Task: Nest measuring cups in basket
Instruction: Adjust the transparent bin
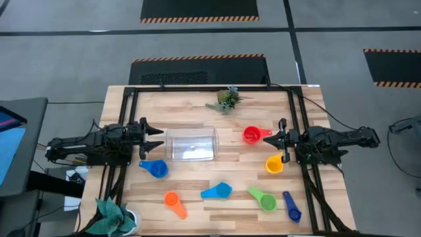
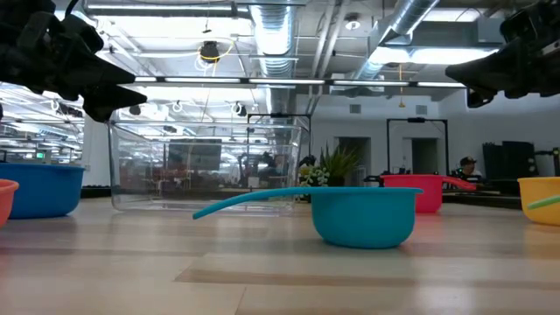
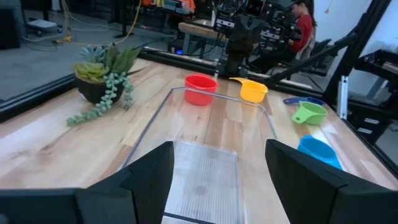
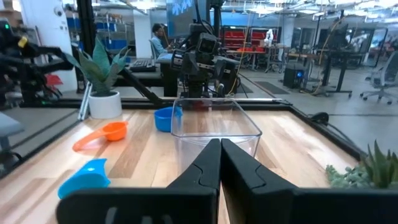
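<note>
The clear basket (image 1: 191, 143) stands open side up on the table's middle, and nothing shows inside it. Around it lie the cups: red (image 1: 252, 135), yellow (image 1: 274, 163), blue (image 1: 154, 168), orange (image 1: 174, 203), light blue (image 1: 217, 191), green (image 1: 263, 198) and dark blue (image 1: 291, 207). My left gripper (image 1: 155, 136) hovers open just left of the basket (image 3: 205, 143), its fingers (image 3: 149, 180) wide apart. My right gripper (image 1: 266, 137) hangs shut (image 4: 219, 163) beside the red cup, above the table (image 2: 477, 79). It points at the basket (image 4: 214, 124).
A potted green plant stands near the far edge. A potted teal plant (image 1: 115, 214) stands at the near left corner. Black frame rails (image 1: 299, 118) run along both sides. Bare wood lies between the basket and the near row of cups.
</note>
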You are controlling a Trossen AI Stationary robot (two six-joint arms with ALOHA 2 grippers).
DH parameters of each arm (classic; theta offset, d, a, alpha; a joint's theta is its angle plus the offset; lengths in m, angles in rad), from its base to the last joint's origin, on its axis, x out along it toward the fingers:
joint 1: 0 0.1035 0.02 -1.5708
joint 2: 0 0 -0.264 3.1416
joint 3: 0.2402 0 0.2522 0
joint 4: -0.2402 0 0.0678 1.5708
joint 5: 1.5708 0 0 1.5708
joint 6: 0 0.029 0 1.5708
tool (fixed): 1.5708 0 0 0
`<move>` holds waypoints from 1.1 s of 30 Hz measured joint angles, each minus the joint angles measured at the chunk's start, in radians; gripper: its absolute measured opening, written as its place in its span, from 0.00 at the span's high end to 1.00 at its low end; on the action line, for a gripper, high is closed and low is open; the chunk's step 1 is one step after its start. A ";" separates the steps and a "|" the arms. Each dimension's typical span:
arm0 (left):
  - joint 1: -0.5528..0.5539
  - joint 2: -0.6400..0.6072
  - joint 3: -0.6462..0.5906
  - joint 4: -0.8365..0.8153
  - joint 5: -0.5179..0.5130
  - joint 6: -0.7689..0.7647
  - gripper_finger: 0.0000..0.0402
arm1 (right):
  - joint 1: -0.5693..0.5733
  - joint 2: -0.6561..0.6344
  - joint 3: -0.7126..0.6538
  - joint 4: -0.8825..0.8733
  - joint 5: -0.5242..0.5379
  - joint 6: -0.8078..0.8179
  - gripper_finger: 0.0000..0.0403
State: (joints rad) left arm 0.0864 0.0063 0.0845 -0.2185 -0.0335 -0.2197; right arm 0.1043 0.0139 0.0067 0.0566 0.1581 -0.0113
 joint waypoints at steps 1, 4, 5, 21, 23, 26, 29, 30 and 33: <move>0.000 0.000 0.000 0.002 -0.005 -0.001 0.40 | 0.000 0.000 0.000 0.000 0.000 0.012 0.92; 0.000 0.000 -0.001 0.009 -0.026 0.020 0.40 | 0.000 0.000 0.000 0.006 0.000 0.020 0.92; 0.000 0.000 -0.001 0.017 -0.036 0.026 0.40 | 0.000 0.000 0.000 0.003 0.000 0.025 0.92; 0.000 0.000 -0.004 0.178 -0.112 0.196 0.40 | 0.000 0.073 0.000 -0.019 -0.049 0.155 0.92; 0.000 0.000 -0.004 0.195 -0.112 0.194 0.40 | 0.000 0.073 0.000 -0.019 -0.049 0.165 0.92; 0.000 0.000 -0.002 0.191 -0.112 0.165 0.40 | 0.000 0.073 0.000 -0.019 -0.048 0.186 0.92; 0.000 0.000 -0.002 0.192 -0.112 0.176 0.40 | 0.000 0.073 0.000 -0.019 -0.030 0.162 0.92; 0.000 0.000 -0.002 0.192 -0.112 0.179 0.40 | 0.000 0.073 0.000 -0.018 -0.021 0.143 0.92; 0.000 0.000 -0.002 0.192 -0.114 0.181 0.40 | 0.000 0.073 0.000 -0.018 -0.019 0.087 0.92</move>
State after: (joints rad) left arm 0.0868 0.0063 0.0822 -0.0269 -0.1480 -0.0387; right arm 0.1040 0.0868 0.0069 0.0383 0.1390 0.0757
